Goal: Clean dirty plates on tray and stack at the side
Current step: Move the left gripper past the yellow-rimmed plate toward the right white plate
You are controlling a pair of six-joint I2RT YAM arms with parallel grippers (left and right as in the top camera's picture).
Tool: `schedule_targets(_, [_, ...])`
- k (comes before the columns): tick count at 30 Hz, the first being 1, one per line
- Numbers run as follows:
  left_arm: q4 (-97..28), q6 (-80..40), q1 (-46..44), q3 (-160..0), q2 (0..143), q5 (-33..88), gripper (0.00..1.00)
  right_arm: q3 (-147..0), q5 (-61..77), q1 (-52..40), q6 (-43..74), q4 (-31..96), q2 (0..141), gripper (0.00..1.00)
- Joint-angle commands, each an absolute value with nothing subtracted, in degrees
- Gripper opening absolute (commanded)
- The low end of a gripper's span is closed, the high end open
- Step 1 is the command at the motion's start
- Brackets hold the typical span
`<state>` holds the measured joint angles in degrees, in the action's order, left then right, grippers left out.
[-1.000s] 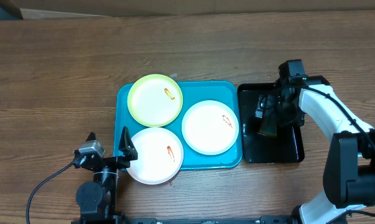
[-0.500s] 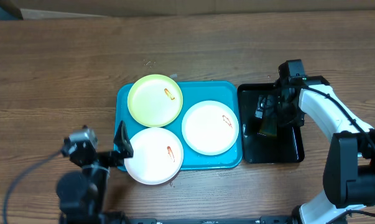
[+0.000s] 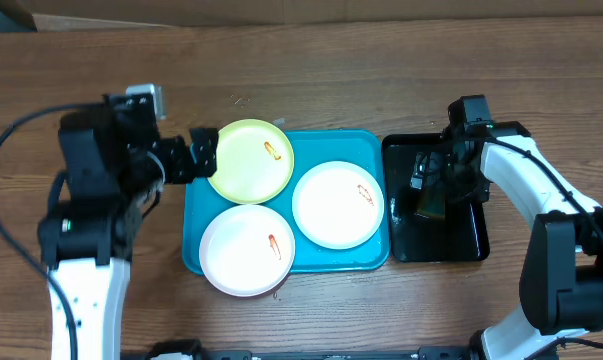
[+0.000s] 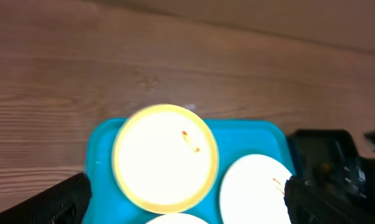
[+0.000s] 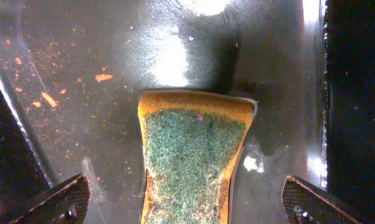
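Observation:
Three plates lie on the turquoise tray [image 3: 314, 143]. The yellow-green plate [image 3: 249, 160] is at the back left, one white plate [image 3: 338, 204] at the right and another white plate [image 3: 247, 250] at the front left. Each carries a small red-orange smear. My left gripper [image 3: 203, 155] hovers open at the yellow-green plate's left rim; its wrist view looks down on that plate [image 4: 165, 155] from well above. My right gripper [image 3: 436, 185] hangs open over a green-and-yellow sponge [image 5: 190, 162], its fingers [image 5: 56, 202] standing apart from the sponge on either side.
The sponge [image 3: 433, 203] lies in a glossy black tray [image 3: 471, 235] right of the turquoise tray, speckled with orange crumbs. Bare wooden table [image 3: 131, 80] surrounds both trays. A cardboard edge [image 3: 11, 20] lies along the back.
My left arm has swung up from the table's near edge by the front white plate to the yellow-green plate's left side. The right arm and all plates have stayed put.

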<state>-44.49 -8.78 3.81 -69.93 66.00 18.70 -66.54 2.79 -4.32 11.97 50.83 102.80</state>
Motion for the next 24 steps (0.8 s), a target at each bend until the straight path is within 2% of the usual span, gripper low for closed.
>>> schedule_targets(1, [-46.2,-7.7,3.6,-71.7,69.0,27.4,1.0,-67.6,3.1,-4.4,12.0,50.7,102.2,1.0])
schedule_targets(6, [-51.1,-7.7,3.6,-71.7,72.2,27.5,1.0,-67.6,3.1,-4.4,12.0,50.7,102.2,1.0])
schedule_targets(9, [-53.5,-7.7,3.6,-71.7,73.2,26.0,0.97,-67.6,3.1,-4.4,12.0,50.7,102.2,1.0])
schedule_targets(12, [-54.9,-7.7,3.6,-71.7,73.3,23.9,0.89,-67.6,3.1,-4.4,12.0,50.7,102.2,1.0])
schedule_targets(14, [-54.7,-7.7,3.6,-71.7,73.4,23.8,1.0,-67.6,3.1,-4.4,12.0,50.7,102.2,1.0])
schedule_targets(24, [-54.2,-7.7,3.6,-71.7,73.5,23.8,1.0,-67.6,3.1,-4.4,12.0,50.7,102.2,1.0])
